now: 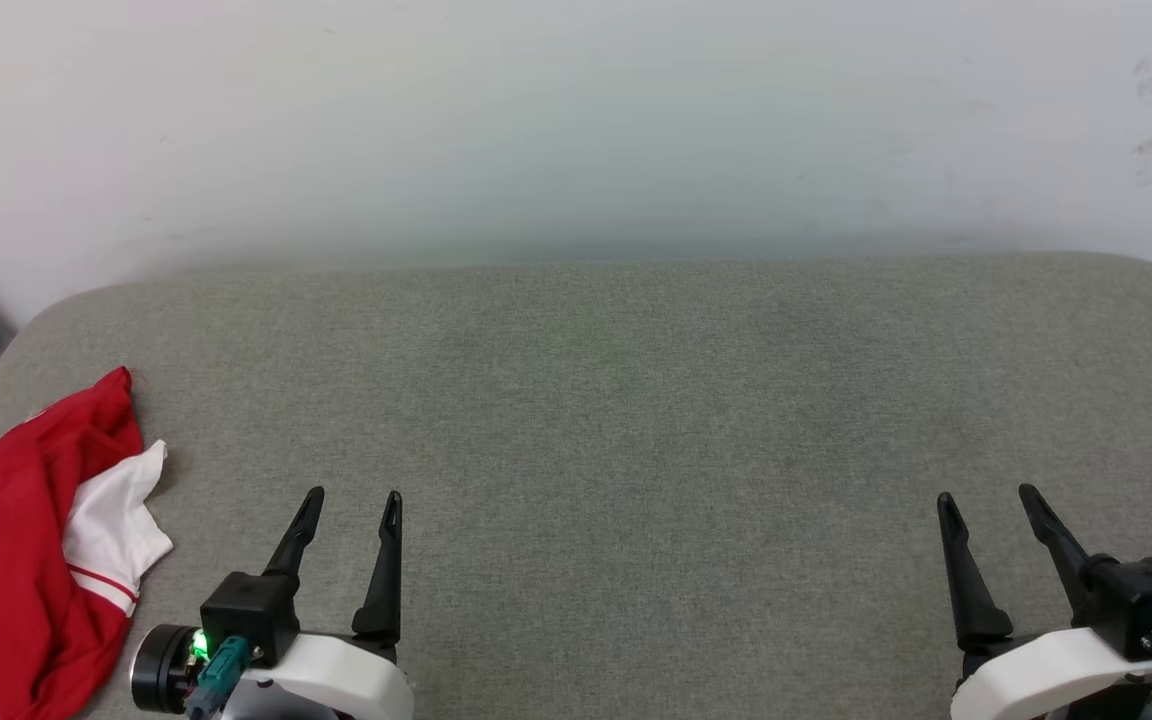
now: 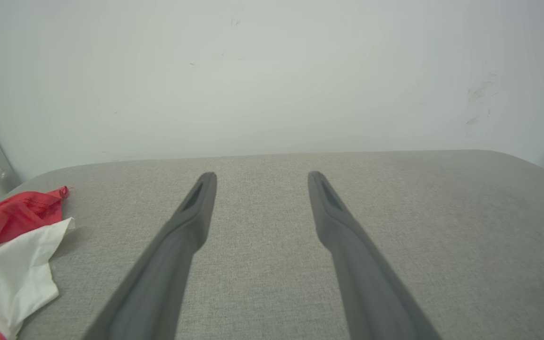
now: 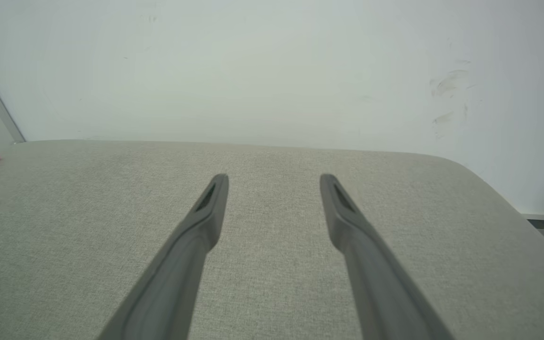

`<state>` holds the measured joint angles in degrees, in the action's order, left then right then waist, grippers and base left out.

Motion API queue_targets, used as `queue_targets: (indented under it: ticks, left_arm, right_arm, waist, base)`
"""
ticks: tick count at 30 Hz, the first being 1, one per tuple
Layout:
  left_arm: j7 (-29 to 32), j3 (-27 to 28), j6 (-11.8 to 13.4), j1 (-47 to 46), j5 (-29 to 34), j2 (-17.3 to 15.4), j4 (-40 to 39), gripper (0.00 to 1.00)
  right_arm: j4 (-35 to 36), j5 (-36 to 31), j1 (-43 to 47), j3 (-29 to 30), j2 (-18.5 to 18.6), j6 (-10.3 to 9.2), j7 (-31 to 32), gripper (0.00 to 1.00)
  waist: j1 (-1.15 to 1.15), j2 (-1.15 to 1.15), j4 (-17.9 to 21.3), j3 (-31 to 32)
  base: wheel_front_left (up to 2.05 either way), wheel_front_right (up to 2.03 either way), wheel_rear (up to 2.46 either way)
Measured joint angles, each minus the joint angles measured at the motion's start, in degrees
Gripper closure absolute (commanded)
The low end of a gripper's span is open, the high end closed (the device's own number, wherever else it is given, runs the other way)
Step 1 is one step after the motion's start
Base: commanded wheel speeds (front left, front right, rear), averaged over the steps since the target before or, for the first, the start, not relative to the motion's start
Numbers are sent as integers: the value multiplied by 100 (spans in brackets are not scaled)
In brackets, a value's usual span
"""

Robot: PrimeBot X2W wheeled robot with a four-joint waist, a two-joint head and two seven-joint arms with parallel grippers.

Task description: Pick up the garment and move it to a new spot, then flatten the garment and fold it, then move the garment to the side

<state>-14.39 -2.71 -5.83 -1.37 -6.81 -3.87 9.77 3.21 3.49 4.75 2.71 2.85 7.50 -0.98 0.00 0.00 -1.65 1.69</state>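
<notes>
— Where's the garment [image 1: 16, 540]?
— Crumpled at the grey pad's [image 1: 636, 400] left edge, just left of the left gripper [image 1: 353, 495], not touching.
— And the jaws?
— Both spread wide, empty. The right gripper [image 1: 986, 492] is well apart from it.

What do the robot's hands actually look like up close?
The left hand and right hand each have two long black fingers tapering to slotted tips, set in a black block on a rounded white wrist shell. A teal plug sits at each wrist; a green light glows on the left.
</notes>
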Motion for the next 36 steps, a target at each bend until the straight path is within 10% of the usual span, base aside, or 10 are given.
queue_targets:
  ticks: [20,36]
  left_arm:
    - [-68,48,-105,-43,49,35,103,0]
    - [-68,361,-90,-98,-49,70,-37,0]
  right_arm:
    - [-80,-3,-3,-27,2,0,-181,0]
    - [51,1,-146,-421,3,0,-143,0]
  waist:
    - [0,0,-268,-29]
    - [0,0,-1878,-120]
  base:
    - [0,0,0]
    - [0,0,0]
